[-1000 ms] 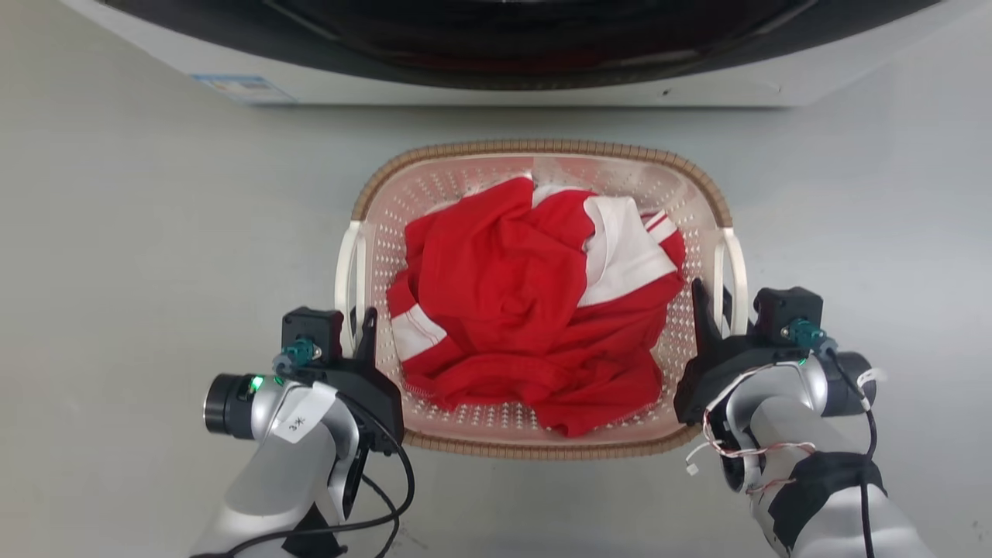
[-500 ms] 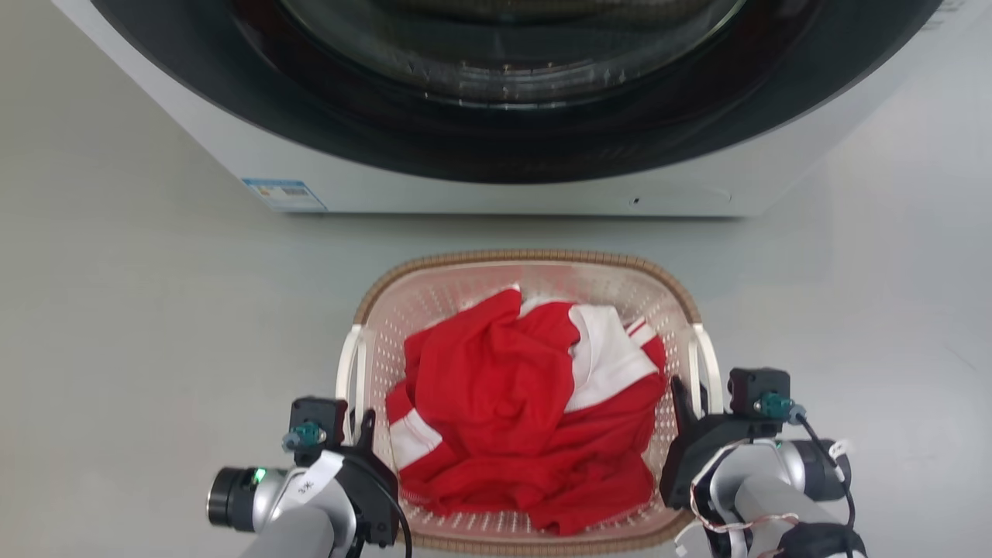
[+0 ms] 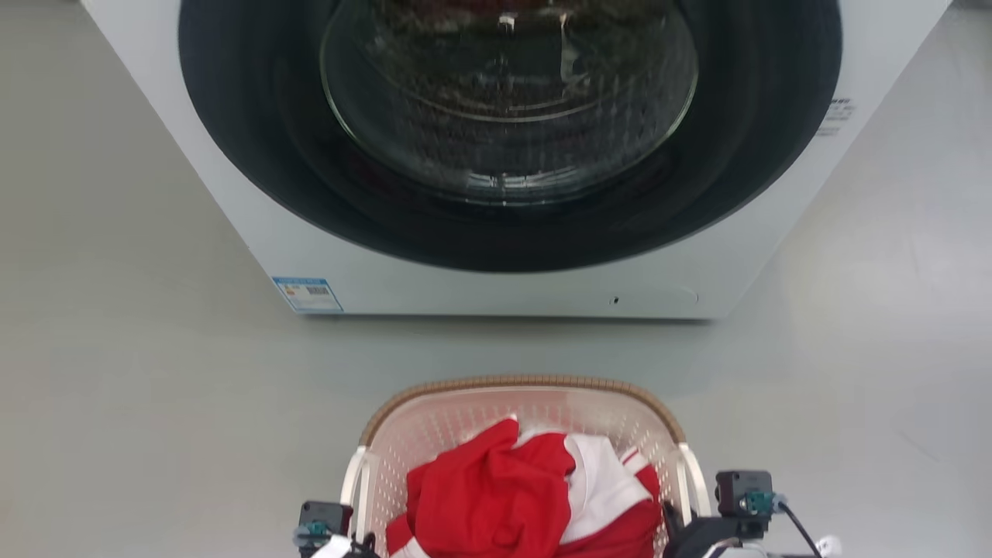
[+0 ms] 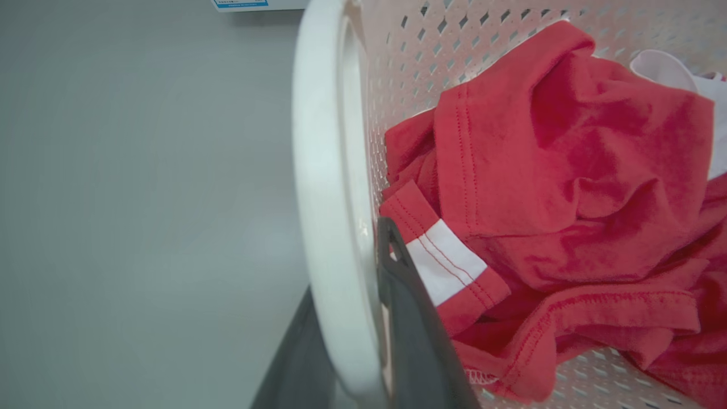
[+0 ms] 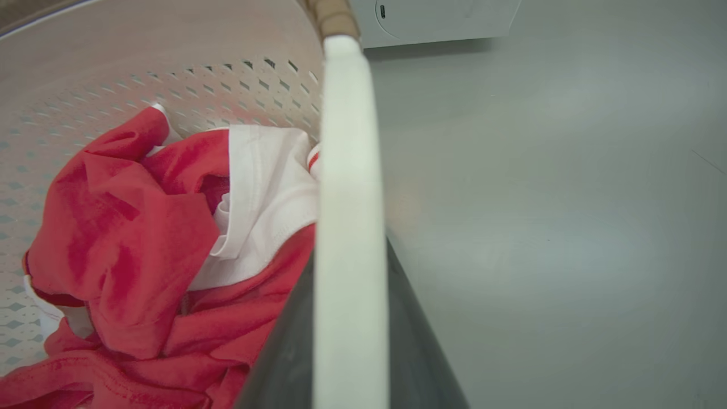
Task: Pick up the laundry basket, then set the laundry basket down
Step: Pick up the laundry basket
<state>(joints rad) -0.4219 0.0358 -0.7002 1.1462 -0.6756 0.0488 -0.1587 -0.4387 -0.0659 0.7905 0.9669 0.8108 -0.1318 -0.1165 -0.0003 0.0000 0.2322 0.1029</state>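
Cream-white perforated plastic w/ a brown woven-look rim: the laundry basket (image 3: 465, 422) sits at the bottom centre of the head view, on or just above the grey floor (image 3: 155, 403); can't tell which from this angle. It is in front of the washing machine (image 3: 496, 298), w/ a strip of bare floor btwn them.

Both arms come in low from the bottom edge of the head view, one per side of the basket, wrists approx level w/ each other.

The left gripper (image 4: 351, 284) is clamped on the left handle (image 4: 324, 159). In the left wrist view one dark finger (image 4: 409, 318) lies inside the basket against the handle's inner face. The other is outside, partly hidden behind the white bar. Fingers point along the handle, toward the machine.

The right gripper (image 5: 349, 253) mirrors it, closed on the right handle (image 5: 347, 142). Its dark fingers press on either side of the bar, the inner one next to the clothes.

A red-and-white garment (image 3: 511, 496) lies crumpled in the basket, covering most of the bottom, w/ a white panel toward the right side.

The machine's round glass door (image 3: 508, 93) w/ a dark surround faces the camera. A small blue-edged label (image 3: 308, 294) sits at the lower left corner of the front.
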